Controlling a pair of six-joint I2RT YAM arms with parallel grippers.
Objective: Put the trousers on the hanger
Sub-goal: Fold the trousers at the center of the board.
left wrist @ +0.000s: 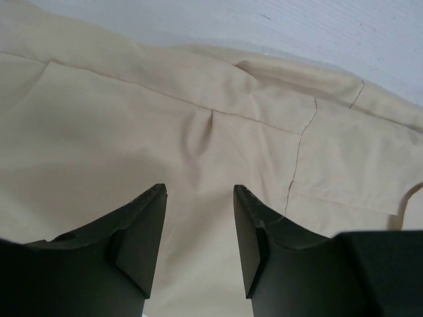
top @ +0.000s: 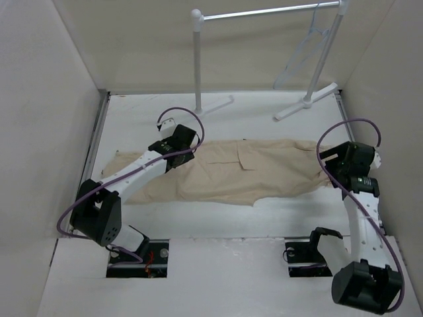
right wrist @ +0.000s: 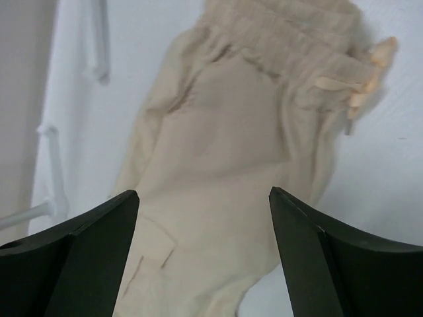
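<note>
- Trousers (top: 244,172) lie spread flat across the white tabletop (top: 264,221), waistband at the right end.
- Hanger (top: 299,58) hangs from the clothes rack (top: 264,12) at the back right, well apart from the cloth.
- Left jaws stand partly apart over a pocket seam, clamping nothing.
- Right jaws gape wide above the waistband.

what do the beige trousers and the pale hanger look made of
Beige cargo trousers: soft matte woven cloth, likely cotton, given wrinkles and stitched seams. Thin pale triangular hanger: seemingly smooth translucent plastic, though too small to be sure.
</note>
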